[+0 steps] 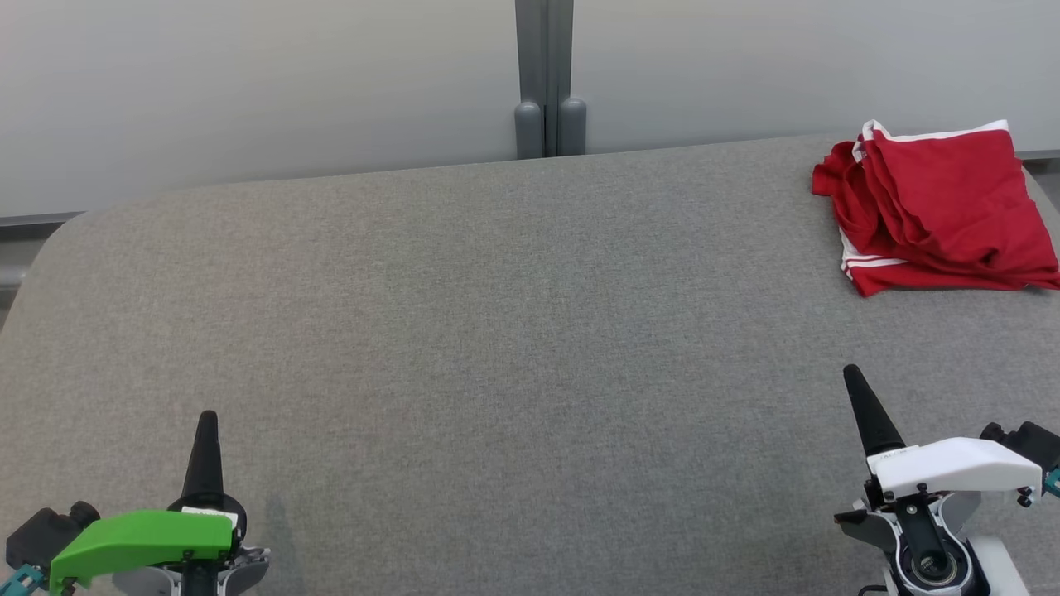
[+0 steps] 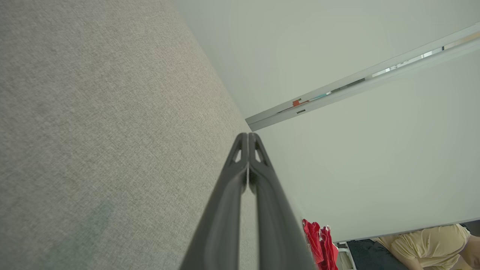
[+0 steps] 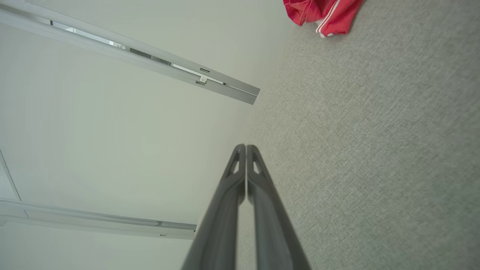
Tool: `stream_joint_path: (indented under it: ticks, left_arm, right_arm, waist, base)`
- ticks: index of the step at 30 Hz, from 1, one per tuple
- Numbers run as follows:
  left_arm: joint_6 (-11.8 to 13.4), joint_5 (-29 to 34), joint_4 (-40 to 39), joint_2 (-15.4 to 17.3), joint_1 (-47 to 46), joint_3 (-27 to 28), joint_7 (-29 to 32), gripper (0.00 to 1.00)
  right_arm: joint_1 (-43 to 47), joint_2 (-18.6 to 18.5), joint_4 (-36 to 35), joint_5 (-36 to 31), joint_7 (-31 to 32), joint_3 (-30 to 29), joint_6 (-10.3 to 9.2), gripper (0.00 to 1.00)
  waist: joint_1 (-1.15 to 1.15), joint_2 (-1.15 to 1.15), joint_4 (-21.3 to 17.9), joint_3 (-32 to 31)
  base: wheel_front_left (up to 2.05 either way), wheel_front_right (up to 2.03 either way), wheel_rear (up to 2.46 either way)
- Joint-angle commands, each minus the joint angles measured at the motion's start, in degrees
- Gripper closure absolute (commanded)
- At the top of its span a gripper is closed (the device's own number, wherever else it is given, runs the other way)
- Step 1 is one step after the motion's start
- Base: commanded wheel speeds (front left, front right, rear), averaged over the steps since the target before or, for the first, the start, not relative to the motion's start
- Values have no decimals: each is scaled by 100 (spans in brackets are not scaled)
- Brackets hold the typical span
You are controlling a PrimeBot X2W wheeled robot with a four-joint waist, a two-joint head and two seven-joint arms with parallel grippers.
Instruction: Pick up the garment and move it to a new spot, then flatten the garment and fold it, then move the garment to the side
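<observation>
The garment (image 1: 940, 211) is red with white stripes, folded into a loose stack at the far right corner of the grey fabric table (image 1: 497, 348). It also shows as a red bundle (image 2: 318, 243) in the left wrist view and as red cloth (image 3: 324, 13) at the top of the right wrist view. My left gripper (image 1: 207, 418) rests at the lower left, shut and empty, its fingertips (image 2: 248, 135) pressed together. At the lower right my right gripper (image 1: 850, 372) is shut and empty too, with fingers (image 3: 245, 147) touching, well short of the garment.
A pale wall with a grey post (image 1: 545, 79) stands behind the table's far edge. A person in a yellow top (image 2: 431, 243) shows past the table's end in the left wrist view. Wide bare fabric lies between the two grippers.
</observation>
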Motion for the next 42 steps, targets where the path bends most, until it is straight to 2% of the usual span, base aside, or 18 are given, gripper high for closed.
stream_joint_path:
  ticks: [1, 42]
  left_arm:
    - [-49, -166, -23, 12, -144, 1, 42, 100]
    - [-142, -2144, 46, -4, -342, -4, 515, 100]
  right_arm:
    - [-109, -12, -62, 173, 38, -28, 3, 100]
    - [-105, -3, -92, 2126, 414, -207, 2, 100]
  waist:
    - [0, 0, 4, 0]
    - [0, 0, 97, -3]
  base:
    - [0, 0, 0]
    - [0, 0, 0]
